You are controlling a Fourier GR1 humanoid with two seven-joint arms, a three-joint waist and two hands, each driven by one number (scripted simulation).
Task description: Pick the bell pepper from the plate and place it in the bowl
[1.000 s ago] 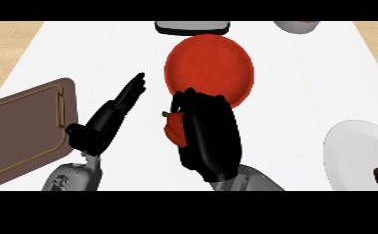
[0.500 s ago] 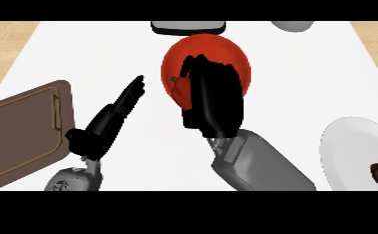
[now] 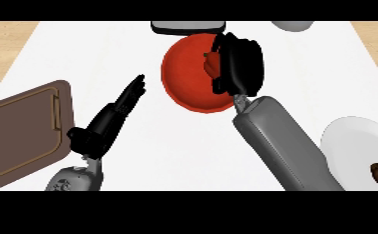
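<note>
Red fills the middle of your view: the red bowl [image 3: 193, 80] sits on the white surface [image 3: 148, 128], and your right hand [image 3: 240, 68] is right over its far right side. The fingers there are curled around the bell pepper [image 3: 211, 63], which peeks out red at the hand's left edge, so you are grasping the pepper directly above the bowl's inside. Whether the pepper touches the bowl's floor, I cannot tell; the hand hides most of it. The grey right forearm [image 3: 284, 143] runs back from the hand toward the lower right, crossing the bowl's near rim.

Your left hand [image 3: 118, 110] is well to the left of the right hand, out over bare surface, fingers straight and pointing up and to the right toward the bowl, holding nothing and apart from the bowl's rim. Just left of that hand lies a brown cutting board [image 3: 33, 128], reaching to the view's left edge.

Beyond your right hand, just past the bowl's far rim, is a pale grey tray-like object with a dark edge [image 3: 187, 26]. To the hand's far right, a pale rounded object [image 3: 293, 25] shows at the top edge. Down to the right of your right forearm sits the white plate [image 3: 347, 143], with a small dark item [image 3: 373, 169] at its right edge.
</note>
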